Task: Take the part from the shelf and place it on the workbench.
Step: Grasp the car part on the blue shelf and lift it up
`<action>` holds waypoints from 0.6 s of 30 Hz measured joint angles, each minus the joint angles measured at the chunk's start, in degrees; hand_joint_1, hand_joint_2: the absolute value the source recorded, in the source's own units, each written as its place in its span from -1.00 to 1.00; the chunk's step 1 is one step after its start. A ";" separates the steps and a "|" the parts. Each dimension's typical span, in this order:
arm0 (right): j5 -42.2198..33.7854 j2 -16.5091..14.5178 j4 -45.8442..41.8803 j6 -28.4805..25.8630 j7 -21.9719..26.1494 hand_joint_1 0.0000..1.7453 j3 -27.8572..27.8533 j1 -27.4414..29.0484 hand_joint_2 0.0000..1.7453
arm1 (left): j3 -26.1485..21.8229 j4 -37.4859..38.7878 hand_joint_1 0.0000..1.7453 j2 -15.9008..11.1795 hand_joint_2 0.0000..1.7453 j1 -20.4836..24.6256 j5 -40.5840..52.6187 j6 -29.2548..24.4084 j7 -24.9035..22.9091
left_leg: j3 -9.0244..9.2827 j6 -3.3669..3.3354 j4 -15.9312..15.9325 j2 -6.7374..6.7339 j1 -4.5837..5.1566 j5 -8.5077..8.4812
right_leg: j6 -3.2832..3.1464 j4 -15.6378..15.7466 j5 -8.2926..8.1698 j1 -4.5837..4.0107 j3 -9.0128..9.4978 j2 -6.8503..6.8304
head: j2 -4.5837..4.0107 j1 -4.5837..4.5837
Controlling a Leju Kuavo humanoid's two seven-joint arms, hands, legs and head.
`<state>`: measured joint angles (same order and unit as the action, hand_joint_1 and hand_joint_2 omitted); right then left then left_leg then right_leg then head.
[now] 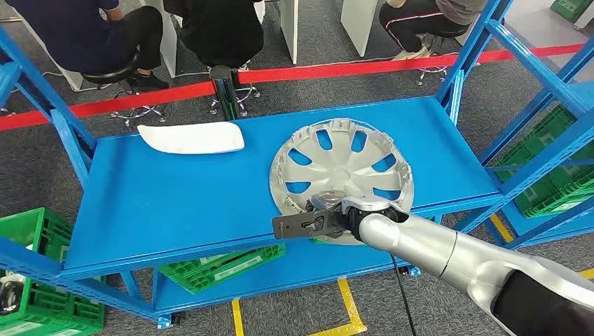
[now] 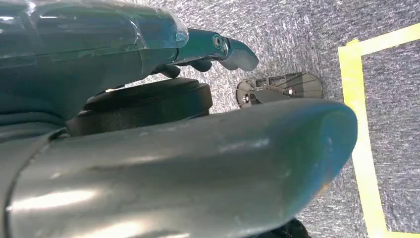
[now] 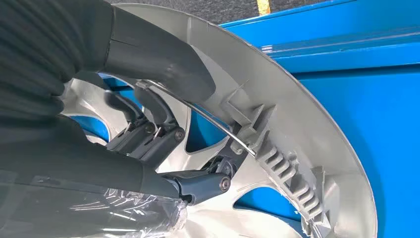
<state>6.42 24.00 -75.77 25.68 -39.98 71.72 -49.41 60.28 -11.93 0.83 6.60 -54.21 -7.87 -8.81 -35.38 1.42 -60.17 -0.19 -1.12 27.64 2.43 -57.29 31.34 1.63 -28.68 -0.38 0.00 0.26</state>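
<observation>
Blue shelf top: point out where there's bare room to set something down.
On the blue shelf top, the near left stretch is bare, from below the white panel across to the silver hubcap. The right side is crowded: the hubcap and right hand fill it.

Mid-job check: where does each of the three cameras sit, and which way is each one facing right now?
Head view: high on the body, looking down at the blue shelf; the right arm reaches in to the silver wheel cover.
Left wrist view: behind the left hand, facing grey floor with yellow tape.
Right wrist view: behind the right hand, fingers inside the cover's rim.
Shared: head and right wrist views show the wheel cover.
</observation>
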 joint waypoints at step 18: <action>-0.40 0.18 0.01 -3.04 0.89 1.00 0.68 -0.52 1.00 | 0.00 0.00 -1.00 0.00 -1.00 0.00 -0.22 -0.02 0.36 | 0.03 0.00 0.00 0.01 0.00 0.00 | 0.00 0.00 0.00 0.00 0.09 0.01 | 0.00 0.01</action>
<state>6.02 24.17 -75.76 22.65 -39.09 72.40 -49.93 60.28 -11.93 0.83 6.60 -54.43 -7.88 -8.45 -35.35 1.42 -60.17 -0.19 -1.12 27.63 2.43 -57.29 31.33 1.63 -28.59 -0.37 0.00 0.27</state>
